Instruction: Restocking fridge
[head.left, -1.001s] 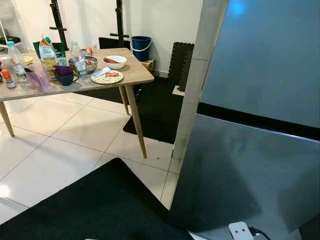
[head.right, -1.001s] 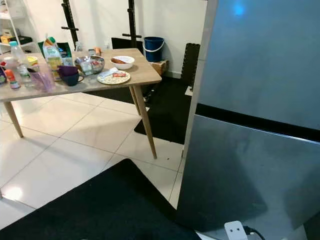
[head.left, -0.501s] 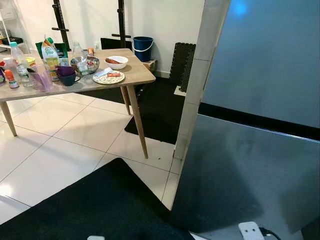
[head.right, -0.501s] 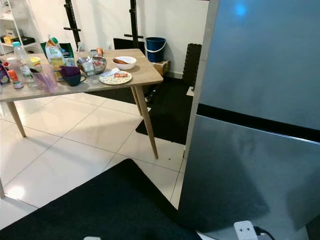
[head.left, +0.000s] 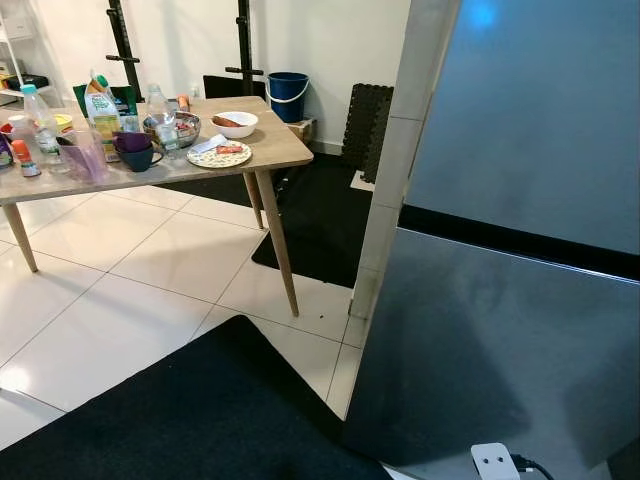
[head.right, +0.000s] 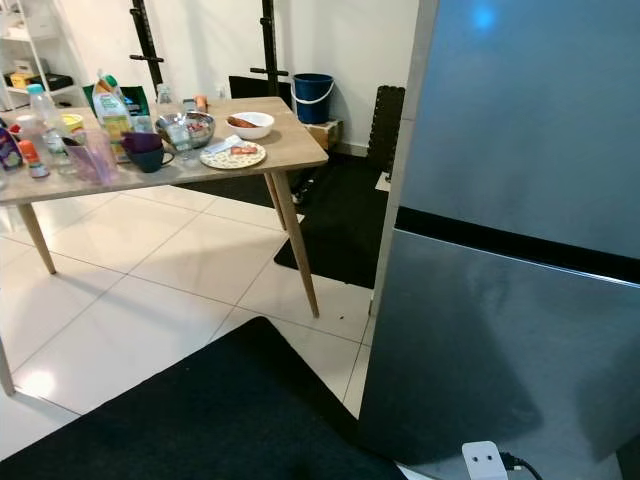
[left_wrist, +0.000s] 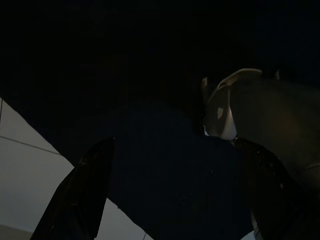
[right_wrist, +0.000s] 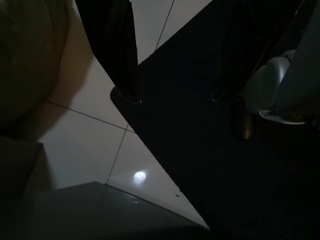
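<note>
A tall grey fridge (head.left: 520, 330) stands close on my right with both doors closed; a black gap separates the upper door (head.left: 540, 120) from the lower one. To the left a wooden table (head.left: 270, 150) carries a water bottle (head.left: 33, 115), a juice carton (head.left: 100, 105), a metal bowl (head.left: 175, 128), a white bowl (head.left: 235, 123) and a patterned plate (head.left: 218, 155). My left gripper (left_wrist: 175, 142) hangs open over the black mat. My right gripper (right_wrist: 172, 97) also hangs open, low over mat and tile.
A black mat (head.left: 190, 410) lies on the white tiles at my feet. A blue bucket (head.left: 287, 95), dark foam tiles (head.left: 362, 115) and a black rack stand by the far wall. A white part of my right arm shows in front of the fridge.
The camera has shifted slightly, so the table sits a little further right in the picture. Nothing on the table or the fridge has moved.
</note>
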